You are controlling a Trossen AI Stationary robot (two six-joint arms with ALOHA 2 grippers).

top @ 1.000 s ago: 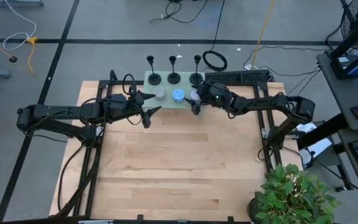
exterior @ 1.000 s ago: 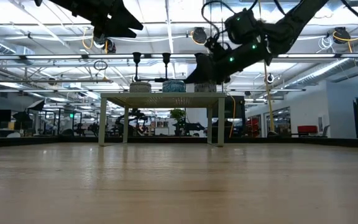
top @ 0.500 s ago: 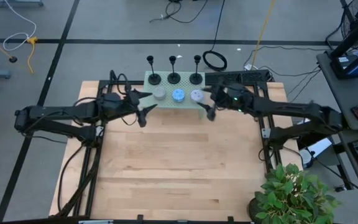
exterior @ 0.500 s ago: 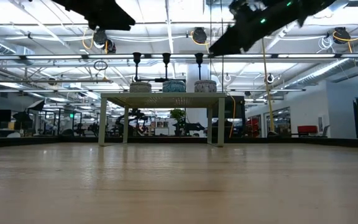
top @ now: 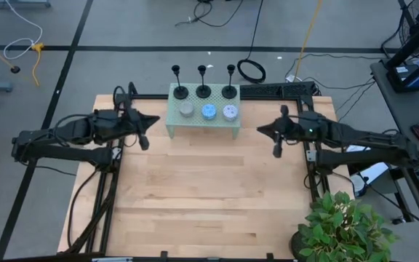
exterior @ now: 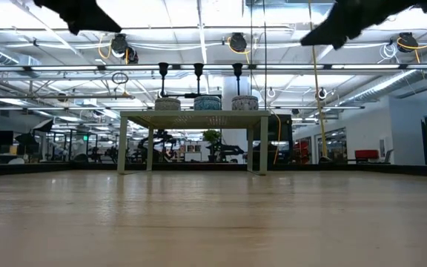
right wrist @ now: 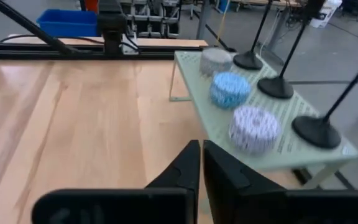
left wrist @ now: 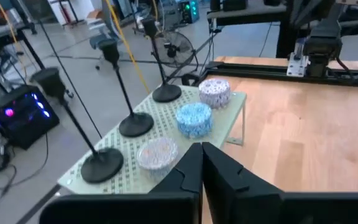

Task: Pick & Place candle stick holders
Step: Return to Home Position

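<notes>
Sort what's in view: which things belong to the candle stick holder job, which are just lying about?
Job: three black candle stick holders, back row of the green shelf; left gripper and right gripper, both shut, hovering clear of it.
Lying about: grey puck, blue puck, whitish puck, front row; potted plant; cable coil.

- Three candle stick holders point(top: 204, 91) stood in a row along the shelf's point(top: 174, 121) far edge.
- Three pucks point(top: 208, 111) sat just before them.
- The left gripper point(top: 154, 119) and right gripper point(top: 261, 130) hung over the worktop point(top: 209, 196), flanking the shelf.
</notes>
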